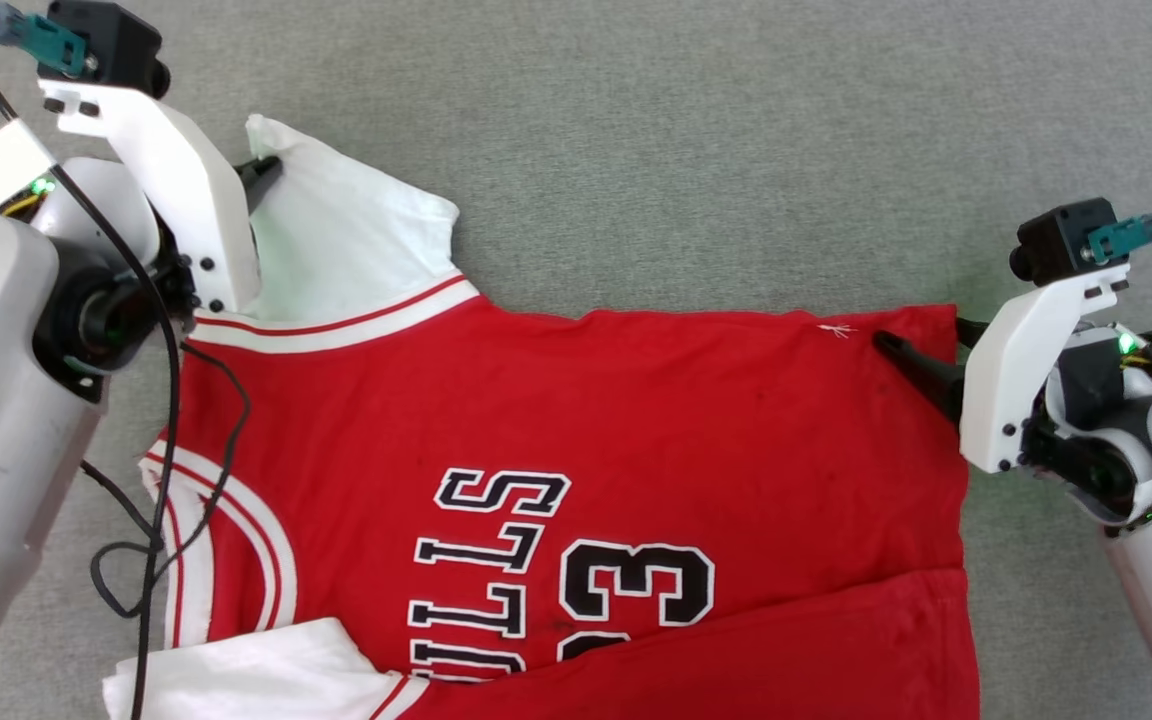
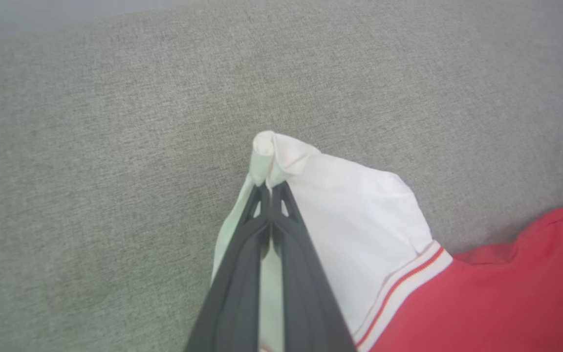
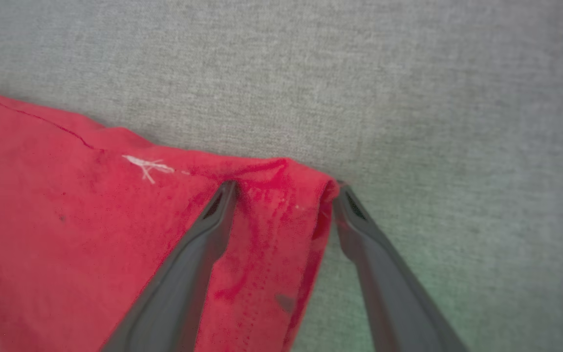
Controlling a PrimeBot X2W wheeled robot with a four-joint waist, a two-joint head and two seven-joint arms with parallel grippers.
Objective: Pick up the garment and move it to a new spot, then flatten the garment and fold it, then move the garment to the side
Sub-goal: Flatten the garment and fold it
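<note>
The garment (image 1: 636, 400), a red jersey with white sleeves and black lettering, lies spread on the grey cloth surface (image 1: 686, 150). My left gripper (image 1: 264, 168) is at the far left, shut on the tip of a white sleeve (image 2: 350, 220). In the left wrist view its fingers (image 2: 281, 234) pinch the bunched sleeve corner. My right gripper (image 1: 921, 332) stands open at the garment's far right corner. In the right wrist view the right gripper (image 3: 285, 188) has one finger on the red cloth (image 3: 91, 220) and the other just off its edge.
A black cable (image 1: 174, 400) hangs from my left arm across the jersey's collar side. The near right part of the garment is folded over itself (image 1: 836, 640). Grey cloth surface runs beyond the garment at the top and right.
</note>
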